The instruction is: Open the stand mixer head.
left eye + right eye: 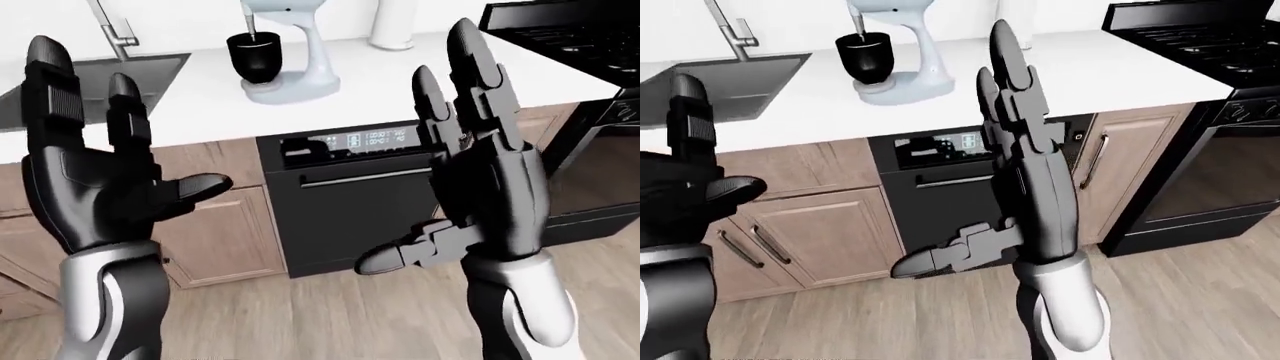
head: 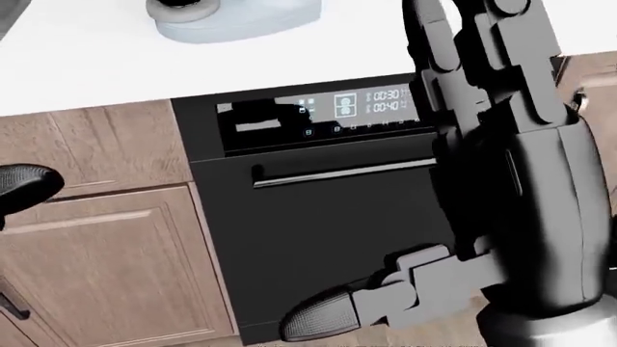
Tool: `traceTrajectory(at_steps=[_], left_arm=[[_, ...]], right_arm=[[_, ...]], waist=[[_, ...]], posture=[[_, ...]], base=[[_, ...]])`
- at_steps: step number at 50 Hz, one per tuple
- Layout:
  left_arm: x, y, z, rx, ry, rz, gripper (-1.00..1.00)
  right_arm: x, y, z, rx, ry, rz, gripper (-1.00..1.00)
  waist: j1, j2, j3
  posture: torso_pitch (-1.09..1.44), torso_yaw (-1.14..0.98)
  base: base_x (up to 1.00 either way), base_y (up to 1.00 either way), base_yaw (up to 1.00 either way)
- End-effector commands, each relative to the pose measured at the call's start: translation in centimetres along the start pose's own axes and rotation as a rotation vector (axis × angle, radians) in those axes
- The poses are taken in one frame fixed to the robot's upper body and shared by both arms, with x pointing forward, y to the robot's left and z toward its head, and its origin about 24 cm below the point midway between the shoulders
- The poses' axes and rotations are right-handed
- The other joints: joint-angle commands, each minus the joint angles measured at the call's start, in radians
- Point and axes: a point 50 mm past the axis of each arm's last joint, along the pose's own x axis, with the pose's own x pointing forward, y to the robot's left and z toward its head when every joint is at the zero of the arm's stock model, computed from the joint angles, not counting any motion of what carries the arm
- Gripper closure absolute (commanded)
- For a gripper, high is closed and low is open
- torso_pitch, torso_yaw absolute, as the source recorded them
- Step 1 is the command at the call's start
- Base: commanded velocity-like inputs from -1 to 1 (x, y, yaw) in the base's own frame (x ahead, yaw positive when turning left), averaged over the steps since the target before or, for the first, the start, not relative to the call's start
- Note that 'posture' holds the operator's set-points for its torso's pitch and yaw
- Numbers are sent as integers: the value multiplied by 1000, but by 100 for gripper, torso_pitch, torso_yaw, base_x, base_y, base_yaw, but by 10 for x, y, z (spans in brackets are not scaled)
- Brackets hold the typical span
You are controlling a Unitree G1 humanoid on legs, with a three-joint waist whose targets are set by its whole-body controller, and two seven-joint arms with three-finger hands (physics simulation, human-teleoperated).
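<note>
A pale blue stand mixer (image 1: 300, 56) with a black bowl (image 1: 254, 55) stands on the white counter (image 1: 420, 75) at the top of the left-eye view; its head is cut off by the top edge. My left hand (image 1: 110, 142) is raised at the left, fingers spread open and empty. My right hand (image 1: 470, 150) is raised at the right, fingers straight up, thumb out, open and empty. Both hands are well below and short of the mixer. In the head view only the mixer base (image 2: 236, 18) shows.
A black dishwasher (image 1: 350, 195) sits under the counter below the mixer. A sink (image 1: 95, 79) with a faucet (image 1: 112, 30) lies at the left. A black stove (image 1: 1200, 37) and oven stand at the right. Wooden cabinets (image 1: 810, 232) flank the dishwasher.
</note>
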Motion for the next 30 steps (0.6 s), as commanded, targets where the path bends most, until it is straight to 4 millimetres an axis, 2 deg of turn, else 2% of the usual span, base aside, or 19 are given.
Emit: traceTrajectory(at_steps=[1,3,5,6,8,10,11,12,13,17,18,19,20,22,23,26,28,29,30], left_arm=[[0,-8,12,-12,-68,-43,-100],[0,-8,12,-12,-69,-43,-100],[0,-7,13,-12,-70,-43,-100],[0,-7,12,-11,-69,-40,-100],[0,-7,12,-11,-69,-40,-100],[0,-7,13,-11,-69,-41,-100],[0,-7,13,-11,-70,-41,-100],[0,-7,13,-11,-71,-41,-100],[0,-7,13,-11,-70,-40,-100],[0,-7,13,-12,-69,-40,-100],[0,-7,13,-12,-70,-41,-100],[0,-7,13,-11,-71,-41,-100],[0,-7,13,-11,-71,-41,-100],[0,-7,13,-11,-71,-40,-100],[0,-7,13,-10,-70,-41,-100],[0,-7,13,-11,-70,-41,-100],[0,-7,13,-11,-71,-40,-100],[0,-6,13,-10,-70,-39,-100],[0,-6,13,-10,-70,-39,-100]], right_arm=[[0,0,16,-10,-95,11,-100],[1,-1,11,-36,-66,-6,-100],[2,0,11,-42,-66,-8,-100],[2,0,11,-41,-65,-6,-100],[2,-1,11,-38,-68,-12,-100],[2,-1,13,-31,-74,-11,-100],[1,-1,16,-9,-92,-3,-100],[1,-1,15,-22,-91,-7,-100],[1,-1,15,-23,-92,-8,-100],[2,-1,12,-45,-71,-17,-100],[2,-1,12,-42,-73,-17,-100],[2,-1,13,-38,-77,-14,-100],[1,-1,15,-21,-88,-6,-100],[1,-1,15,-27,-94,-8,-100],[1,-2,14,-37,-85,-22,-100],[2,-3,12,-45,-74,-27,-100],[1,-2,16,-15,-93,-15,-100],[1,-2,16,-5,-101,-13,-100],[1,-3,16,-18,-95,-24,-100]], waist=[[-4,15,21],[6,13,0],[-1,10,-43],[4,-1,-47],[-1,-57,-44],[1,-33,-51],[-4,-40,-85],[-5,-34,-5],[-14,-37,16],[-23,-39,-45],[-24,-32,-50],[-23,-15,-44],[-18,22,-63],[-10,-2,19],[-12,5,19],[-11,9,-42],[-4,-6,-44],[4,-20,-72],[13,-65,-13]], posture=[[0,0],[0,0],[0,0],[0,0],[0,0],[0,0],[0,0],[0,0],[0,0],[0,0],[0,0],[0,0],[0,0],[0,0],[0,0],[0,0],[0,0],[0,0],[0,0]], base=[[100,0,0],[59,0,0],[0,0,0],[0,0,0],[0,0,0],[0,0,0],[78,0,0],[100,0,0],[100,0,0],[32,0,0],[0,0,0],[0,0,0],[42,0,0],[100,0,0],[100,0,0],[6,0,0],[0,0,0],[62,0,0],[100,0,0]])
